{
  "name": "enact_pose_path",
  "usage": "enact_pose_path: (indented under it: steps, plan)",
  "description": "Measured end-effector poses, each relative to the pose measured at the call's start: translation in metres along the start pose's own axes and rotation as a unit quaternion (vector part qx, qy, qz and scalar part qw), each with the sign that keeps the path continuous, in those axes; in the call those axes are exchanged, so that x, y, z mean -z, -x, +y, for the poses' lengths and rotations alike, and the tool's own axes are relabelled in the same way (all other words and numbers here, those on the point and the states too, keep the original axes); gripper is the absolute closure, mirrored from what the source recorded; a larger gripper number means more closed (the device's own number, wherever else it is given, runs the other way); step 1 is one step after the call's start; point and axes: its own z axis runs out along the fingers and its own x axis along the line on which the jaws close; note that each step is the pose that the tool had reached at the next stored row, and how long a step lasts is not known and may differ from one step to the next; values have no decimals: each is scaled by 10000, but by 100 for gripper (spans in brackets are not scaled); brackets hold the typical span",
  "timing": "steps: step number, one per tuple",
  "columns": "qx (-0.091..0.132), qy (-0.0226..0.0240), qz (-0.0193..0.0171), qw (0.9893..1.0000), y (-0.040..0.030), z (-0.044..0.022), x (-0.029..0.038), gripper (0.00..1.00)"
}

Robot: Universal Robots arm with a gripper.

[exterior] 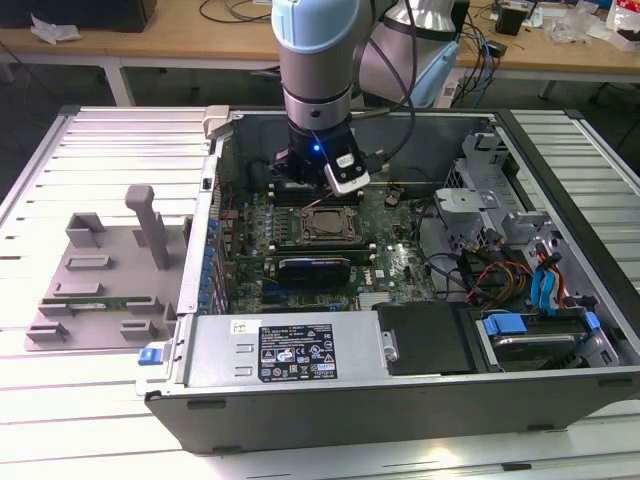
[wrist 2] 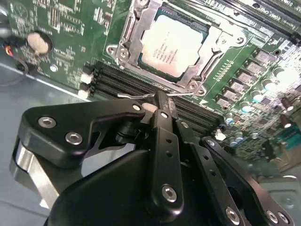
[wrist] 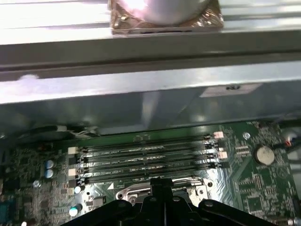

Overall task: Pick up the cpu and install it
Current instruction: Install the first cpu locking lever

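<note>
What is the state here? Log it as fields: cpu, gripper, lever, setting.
cpu: lies flat in the motherboard socket, metal top up
gripper: fingers together, no cpu between them, tip at the socket's edge next to the memory slots
socket lever: thin wire right at the fingertips; contact cannot be told
setting: open computer case, arm reaching down into it

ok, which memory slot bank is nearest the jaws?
The bank lying between the gripper and the cpu, right at the gripper's tip. The other bank lies beyond the cpu.
</note>
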Motion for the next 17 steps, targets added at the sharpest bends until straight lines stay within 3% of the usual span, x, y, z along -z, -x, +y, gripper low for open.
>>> enact_pose_path:
  steps: [5, 8, 12, 14, 15, 16, 17]
  plan:
    - [-127, -7, -32, 9999, -6, 27, -28, 89]
    - [-287, -19, -71, 9996, -7, 33, -55, 89]
    - [-405, -27, -100, 9991, -16, 93, -100, 89]
    - [-457, -31, -113, 9989, -5, 93, -121, 89]
    - [-595, -47, -149, 9981, 13, 93, -132, 89]
    - [-834, -101, -215, 9962, 13, 90, -146, 89]
    - [-881, -112, -228, 9958, 13, 89, -149, 89]
